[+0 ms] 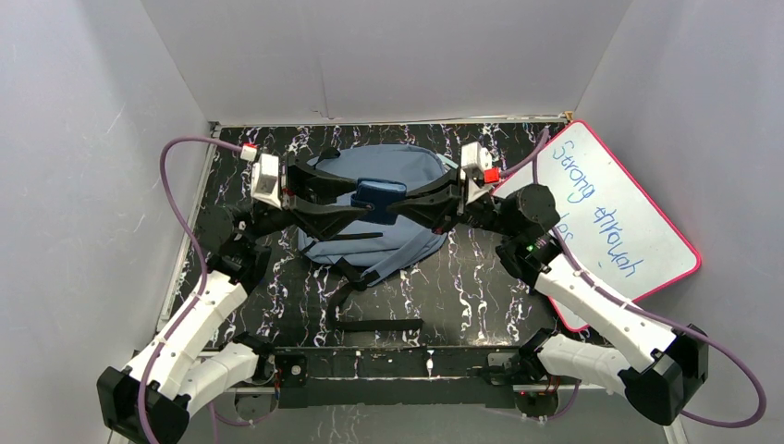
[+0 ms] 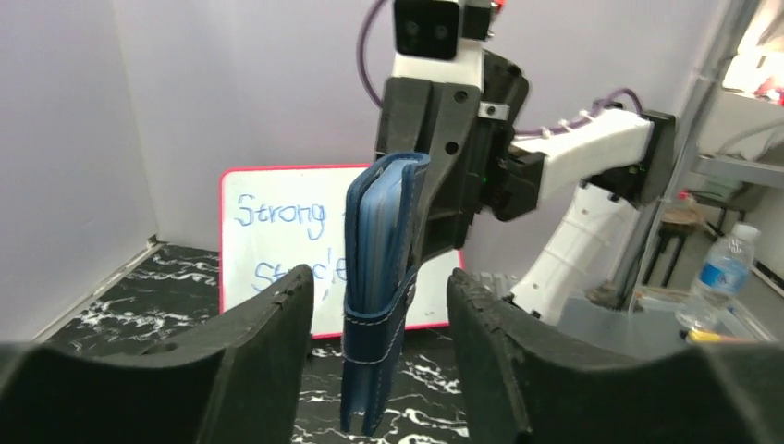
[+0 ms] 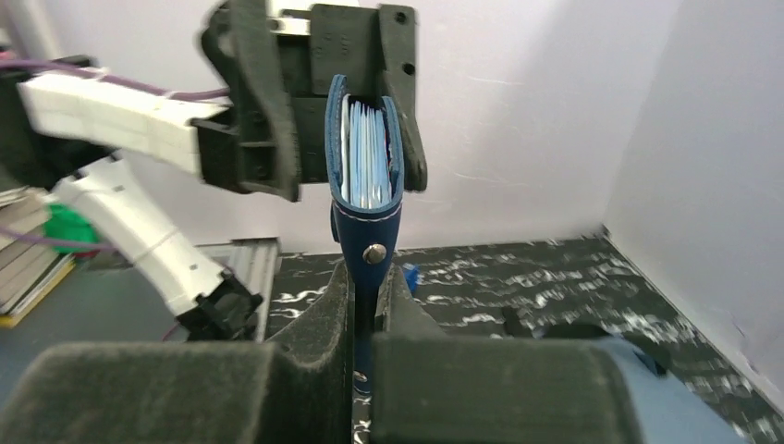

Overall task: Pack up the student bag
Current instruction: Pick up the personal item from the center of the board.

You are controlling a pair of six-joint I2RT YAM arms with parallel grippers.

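Two arms meet over the middle of the table [image 1: 462,287], seen from the top.

Far left: the left arm [image 1: 199,319] rises from the near left corner and reaches inward. The left gripper [image 2: 379,282] is released. In its wrist view the padded fingers [image 2: 263,342] stand apart on either side of the pouch, with a gap showing on both sides.

Centre: the small dark-blue pouch [image 1: 379,192] hangs in the air between the two grippers, on edge, with light-blue inner leaves showing at its open end and a snap strap around it. Below it the student bag [image 1: 407,242] lies flat on the black marbled table, toward the back wall and roughly centred, front side up. Its black straps [image 1: 356,273] trail toward the near edge. A separate-looking black strap piece [image 1: 379,326] lies nearer the arm bases; can't tell if it is attached to the bag.

Right of centre: the right gripper [image 3: 367,277] is clenched on the pouch, its fingers [image 3: 319,324] pressed against both faces near the snap.

Far right: the right arm [image 1: 601,305] runs back to the near right corner. A pink-framed whiteboard [image 1: 610,222] with blue handwriting leans at the table's right edge, beside that arm. A water bottle [image 2: 721,277] stands outside the cell, visible only in the left wrist view.
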